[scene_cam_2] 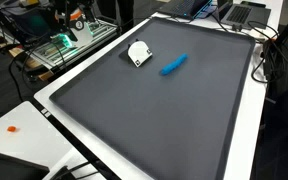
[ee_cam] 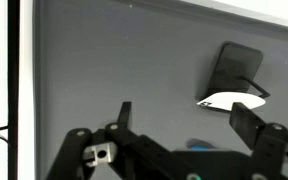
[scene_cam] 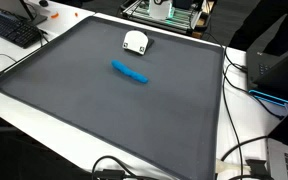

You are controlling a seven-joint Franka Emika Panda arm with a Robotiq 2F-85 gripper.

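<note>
A blue marker-like object (scene_cam: 130, 72) (scene_cam_2: 174, 65) lies flat on the dark grey mat (scene_cam: 104, 110) (scene_cam_2: 154, 120). A small white rounded object (scene_cam: 136, 42) (scene_cam_2: 139, 53) sits close beside it. In the wrist view my gripper (ee_cam: 184, 118) hangs above the mat, open, with nothing between its fingers. The white object (ee_cam: 232, 100) lies just beyond the right fingertip (ee_cam: 246, 118). A bit of the blue object (ee_cam: 199, 143) peeks out above the gripper body. The gripper appears in only one of the exterior views.
The mat has a dark grey border (scene_cam_2: 246, 120). A keyboard (scene_cam: 14, 30) lies off one corner. A rack with green-lit electronics (scene_cam_2: 59, 45) stands past the far edge. Dark equipment (scene_cam: 274, 65) and cables (scene_cam: 239, 160) line one side. A small orange item (scene_cam_2: 12, 128) lies on the white table.
</note>
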